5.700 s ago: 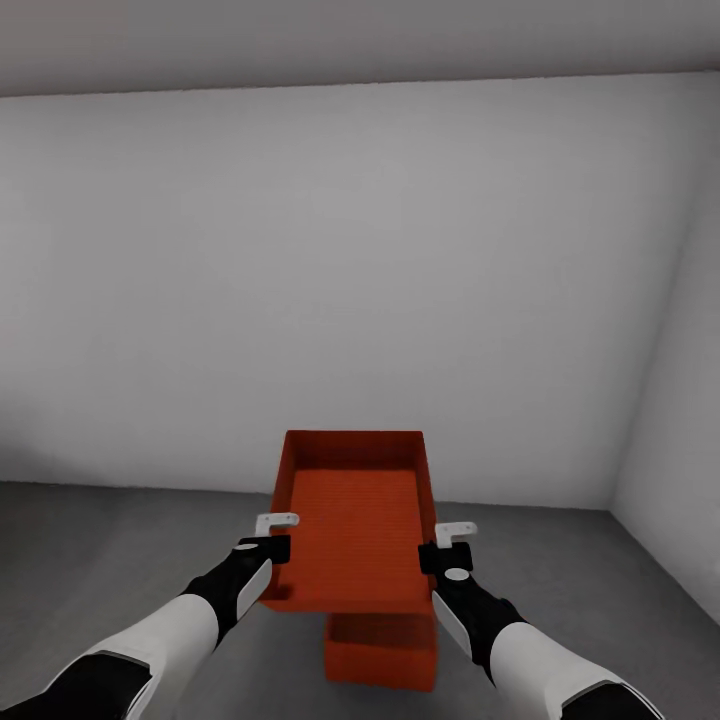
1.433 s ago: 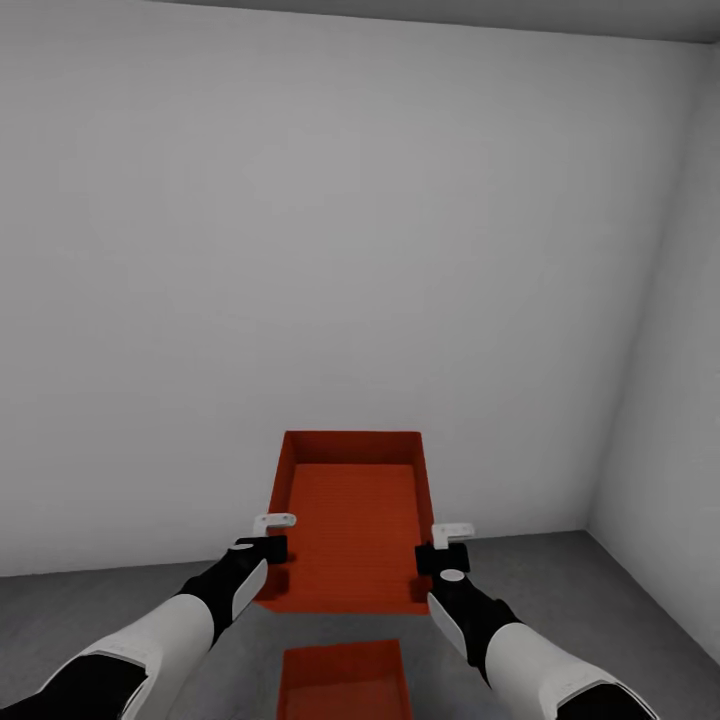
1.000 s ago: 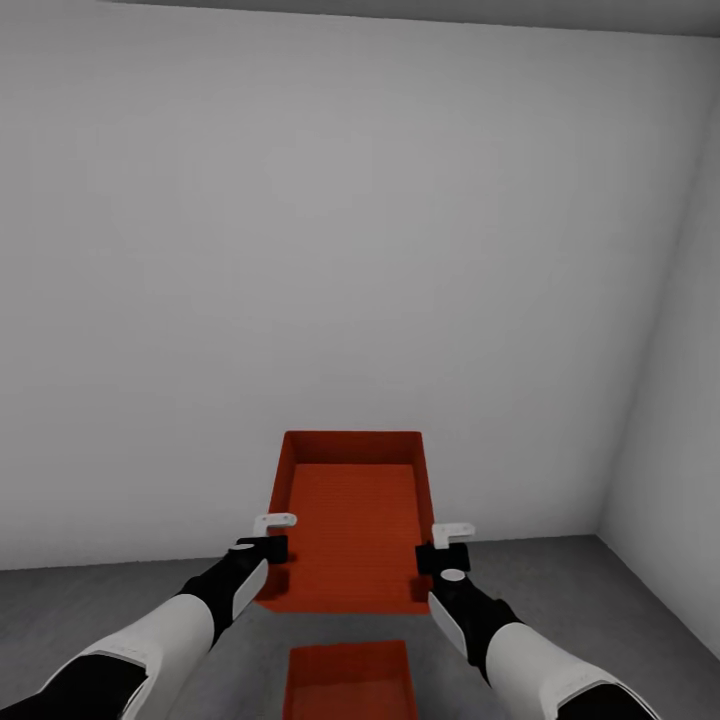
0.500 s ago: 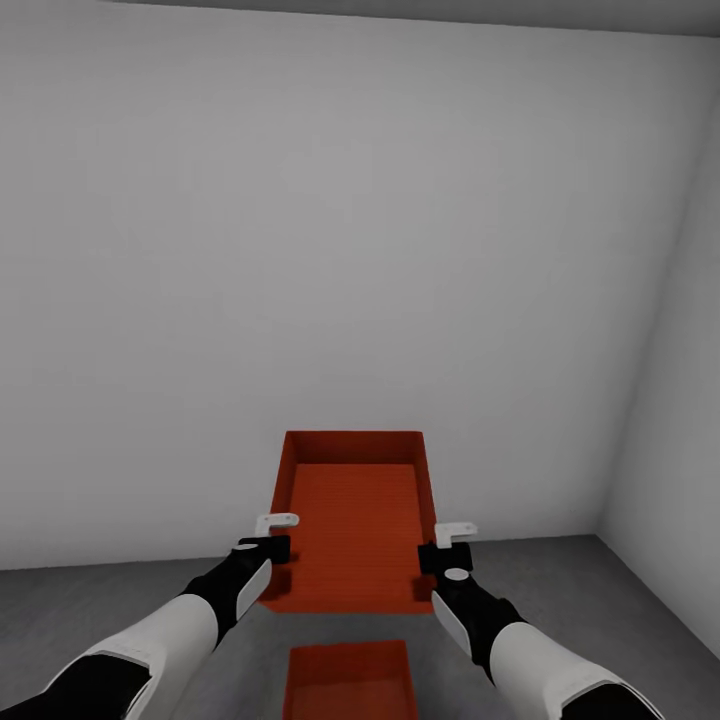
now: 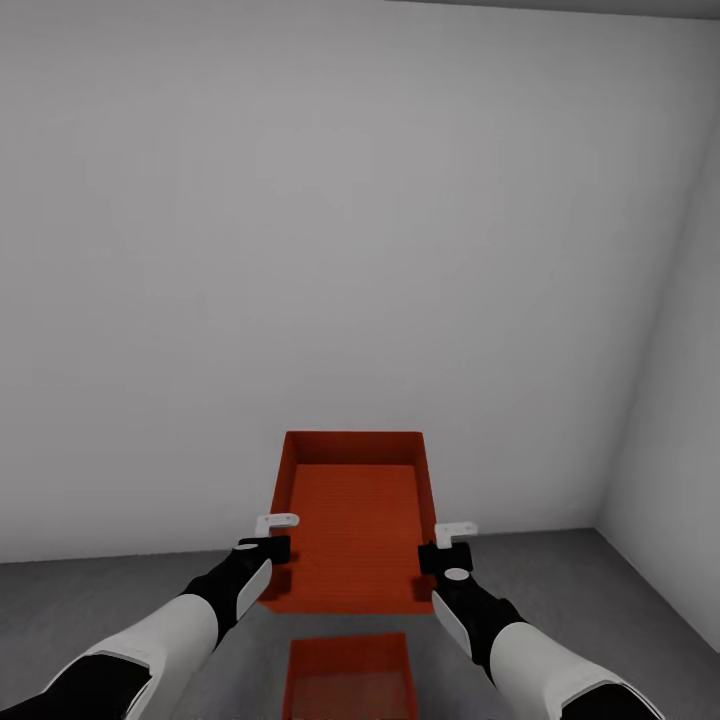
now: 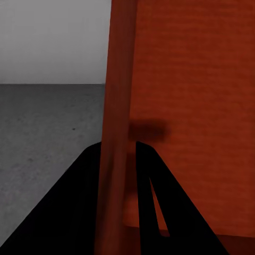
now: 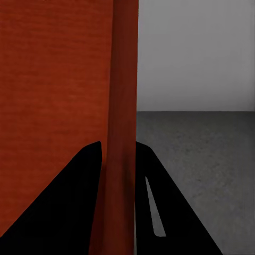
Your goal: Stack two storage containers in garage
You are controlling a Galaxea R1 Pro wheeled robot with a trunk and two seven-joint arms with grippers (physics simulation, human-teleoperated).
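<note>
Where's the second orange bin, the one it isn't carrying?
In the head view the lower bin sits on the grey floor at bottom centre, between the arms, under the near edge of the carried bin.

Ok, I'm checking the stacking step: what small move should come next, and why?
Probably ease back a little, then lower. The held container, clamped by the left gripper and right gripper, hangs beyond the container on the floor, not over it.

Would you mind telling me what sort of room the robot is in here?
Probably a garage or bare utility room: rough grey concrete floor, plain light grey walls, and no furniture, just two red-orange bins.
</note>
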